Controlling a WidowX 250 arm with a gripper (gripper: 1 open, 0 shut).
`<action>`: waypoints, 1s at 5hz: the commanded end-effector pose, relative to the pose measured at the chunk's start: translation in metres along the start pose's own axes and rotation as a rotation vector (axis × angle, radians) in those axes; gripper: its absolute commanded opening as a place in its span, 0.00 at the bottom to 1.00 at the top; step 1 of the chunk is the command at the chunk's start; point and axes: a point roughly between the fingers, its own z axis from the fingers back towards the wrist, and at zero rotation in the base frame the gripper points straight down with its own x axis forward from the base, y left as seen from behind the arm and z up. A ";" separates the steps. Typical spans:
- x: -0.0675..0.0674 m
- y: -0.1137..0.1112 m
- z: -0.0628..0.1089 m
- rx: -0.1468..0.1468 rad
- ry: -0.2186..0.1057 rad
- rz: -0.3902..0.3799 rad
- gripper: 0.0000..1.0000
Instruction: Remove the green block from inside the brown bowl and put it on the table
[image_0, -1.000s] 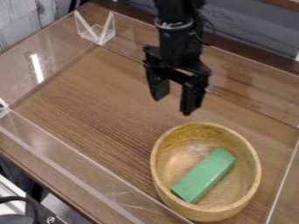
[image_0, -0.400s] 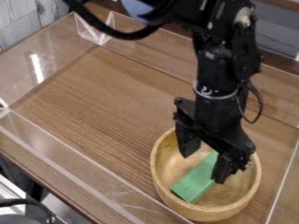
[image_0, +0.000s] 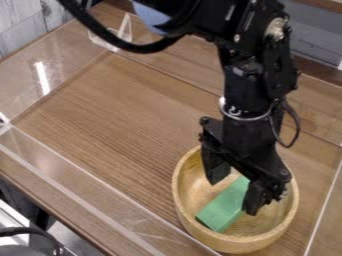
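The green block (image_0: 222, 211) lies slanted inside the brown bowl (image_0: 191, 203) at the table's (image_0: 107, 110) front right. My black gripper (image_0: 242, 191) hangs straight down into the bowl, open, with one finger on each side of the block's upper end. The fingers (image_0: 214, 170) hide the block's far end, and no squeeze on it shows.
Low clear plastic walls (image_0: 54, 165) run along the table's front and left edges. A clear plastic corner piece (image_0: 107, 30) stands at the back left. Bare wood lies left of the bowl.
The arm swung from the middle of the table over to the bowl and came down into it. Since the last frame it has barely moved. The block lies as before.
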 end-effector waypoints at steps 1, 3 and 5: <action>0.005 0.002 0.012 -0.009 -0.056 -0.001 1.00; 0.005 0.006 0.015 -0.019 -0.062 0.007 1.00; 0.004 0.009 0.013 -0.029 -0.066 0.008 1.00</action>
